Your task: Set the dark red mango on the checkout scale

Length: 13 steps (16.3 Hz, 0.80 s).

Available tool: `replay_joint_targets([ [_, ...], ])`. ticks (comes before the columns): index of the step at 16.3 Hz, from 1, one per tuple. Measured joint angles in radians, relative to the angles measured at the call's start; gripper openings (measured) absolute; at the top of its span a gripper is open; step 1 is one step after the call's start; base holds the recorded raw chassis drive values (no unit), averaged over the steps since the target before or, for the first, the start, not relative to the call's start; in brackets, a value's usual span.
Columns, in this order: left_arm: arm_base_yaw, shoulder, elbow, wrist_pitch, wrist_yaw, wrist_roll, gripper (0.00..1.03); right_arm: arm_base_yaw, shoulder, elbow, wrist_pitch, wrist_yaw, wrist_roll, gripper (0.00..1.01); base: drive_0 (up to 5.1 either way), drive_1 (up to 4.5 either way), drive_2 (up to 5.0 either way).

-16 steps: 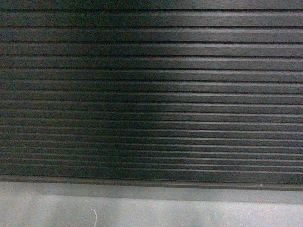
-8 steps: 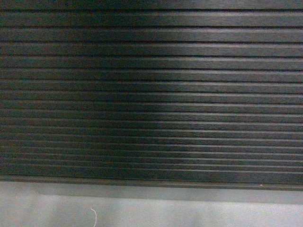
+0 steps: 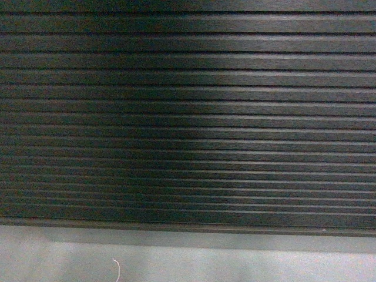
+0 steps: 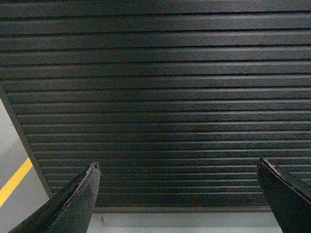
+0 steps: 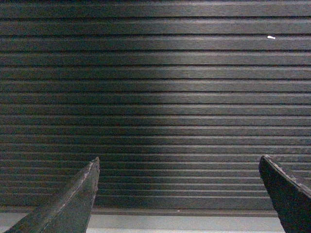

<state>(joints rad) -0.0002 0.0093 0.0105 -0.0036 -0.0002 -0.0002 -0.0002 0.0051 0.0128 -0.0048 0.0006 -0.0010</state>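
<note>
**A:** What filled the robot's views at that moment?

**B:** The checkout [image 3: 188,117] did. Its ribbed dark front panel took up nearly all of the head view, with only a strip of pale floor [image 3: 235,264] beneath it. Both wrist views showed the same ribbing close ahead. The counter top was out of frame everywhere.

**A:** So where were the dark red mango and the scale?

**B:** Neither showed in any view. If they sat on the counter, they were above what the cameras took in. No fruit was in either claw.

**A:** And the claws?

**B:** The left gripper [image 4: 177,194] stood wide, its two dark fingers [image 4: 73,204] at opposite lower corners of its view with nothing between them. The right gripper [image 5: 177,194] was spread just as wide and just as empty. A yellow line [image 4: 14,180] crossed the floor at the left edge of the left wrist view.

**A:** Which step was that, then?

**B:** Likely the approach, with the robot parked against the counter and the mango not yet picked. The next move probably called for raising the view or the arms above the panel to find the fruit.
</note>
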Motion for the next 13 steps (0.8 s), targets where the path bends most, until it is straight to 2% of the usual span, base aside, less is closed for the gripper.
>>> replay_joint_targets([
  [13,0.0,0.0,0.0,0.0,0.0,0.0,0.98,0.0,0.0,0.0,0.0,0.0,0.0,0.98,0.0,0.0,0.0],
])
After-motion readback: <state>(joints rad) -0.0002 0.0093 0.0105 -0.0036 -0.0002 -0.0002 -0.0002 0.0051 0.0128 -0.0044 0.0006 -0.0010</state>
